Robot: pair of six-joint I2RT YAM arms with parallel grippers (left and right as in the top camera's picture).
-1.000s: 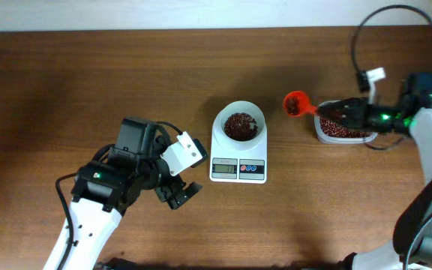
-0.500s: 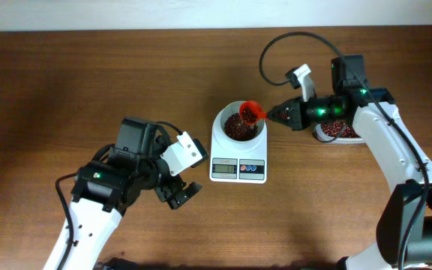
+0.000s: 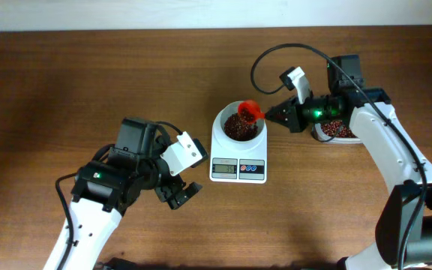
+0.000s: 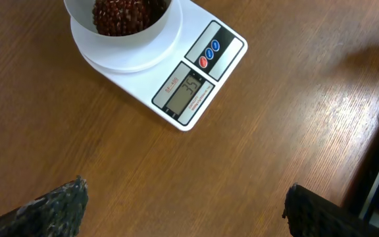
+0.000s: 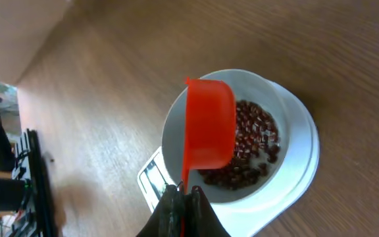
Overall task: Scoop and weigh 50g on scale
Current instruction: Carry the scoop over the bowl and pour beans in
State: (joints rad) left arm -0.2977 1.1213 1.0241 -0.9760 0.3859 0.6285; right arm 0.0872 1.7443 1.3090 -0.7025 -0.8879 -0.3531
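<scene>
Here, from overhead, the scale (image 3: 238, 169) stands mid-table with beans (image 3: 237, 127) heaped in its bowl. The right gripper (image 3: 277, 114), clamped shut on a red scoop's (image 3: 250, 112) handle, holds it over the bowl's right rim. A tub (image 3: 337, 132) of beans lies under that arm. The left gripper (image 3: 180, 193) is left of the scale, jaws wide, empty.

Left wrist: both fingers (image 4: 51, 207) are far apart above bare table, the scale beyond them.

Right wrist: the scoop is tilted, mouth toward the beans in the bowl.

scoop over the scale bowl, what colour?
Bright orange-red scoop; shows best in the right wrist view.
</scene>
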